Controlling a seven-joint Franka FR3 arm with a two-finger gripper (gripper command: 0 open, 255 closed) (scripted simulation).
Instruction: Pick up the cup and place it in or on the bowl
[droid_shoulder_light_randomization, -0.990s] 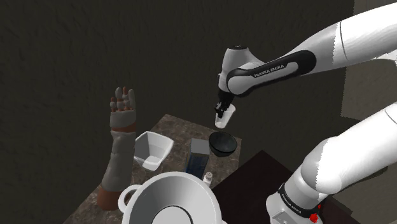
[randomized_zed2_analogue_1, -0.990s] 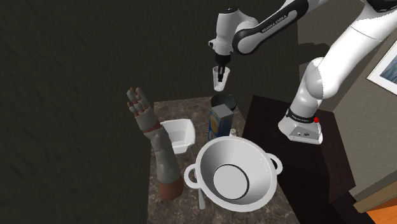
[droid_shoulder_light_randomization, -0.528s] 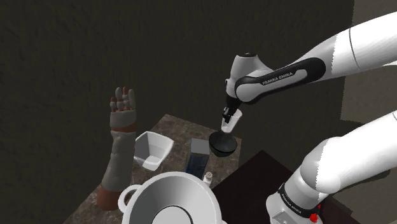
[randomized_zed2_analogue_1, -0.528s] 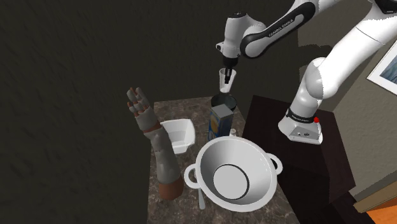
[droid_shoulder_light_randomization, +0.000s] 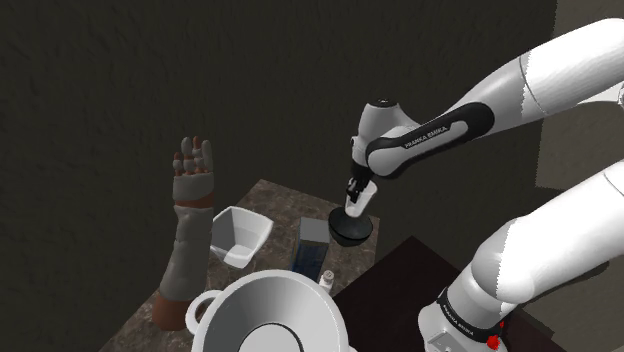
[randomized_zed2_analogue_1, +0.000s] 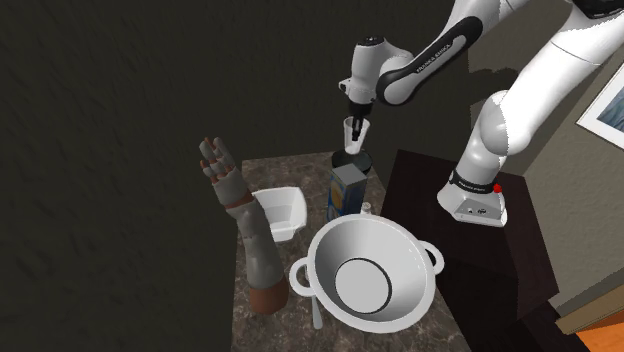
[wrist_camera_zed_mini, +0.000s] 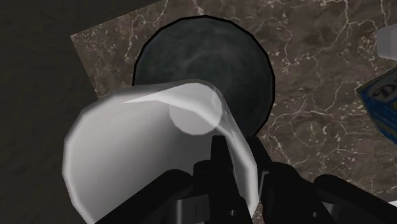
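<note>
The white arm (droid_shoulder_light_randomization: 560, 60) rises from its base on the dark stand (randomized_zed2_analogue_1: 500, 260) at the lower right of the shoulder view. It bends at an elbow in the upper right corner and slopes its forearm down toward the middle of the frame, where the wrist turns the black gripper (droid_shoulder_light_randomization: 353, 190) straight downward. Along the forearm's dark band the white lettering "FRANKA EMIKA" (droid_shoulder_light_randomization: 430, 134) can be read.

The pincer is closed on the wall of a translucent white cup (wrist_camera_zed_mini: 146, 153): one finger shows through the cup's side near its rim, and the cup hangs tilted from it. The cup sits in the air directly over the dark round bowl (wrist_camera_zed_mini: 210, 63), its lower end close to the bowl's rim, though contact cannot be judged. The bowl stands at the far edge of a brown marbled counter (wrist_camera_zed_mini: 305, 76).

In the middle of the second exterior view, just below the bowl, stands a blue carton (randomized_zed2_analogue_1: 348, 190); its printing is too small to read. To the left are a white square dish (randomized_zed2_analogue_1: 285, 212) and a grey mannequin forearm (randomized_zed2_analogue_1: 245, 225) with raised fingers. A large white two-handled pot (randomized_zed2_analogue_1: 372, 268) sits lower centre.
</note>
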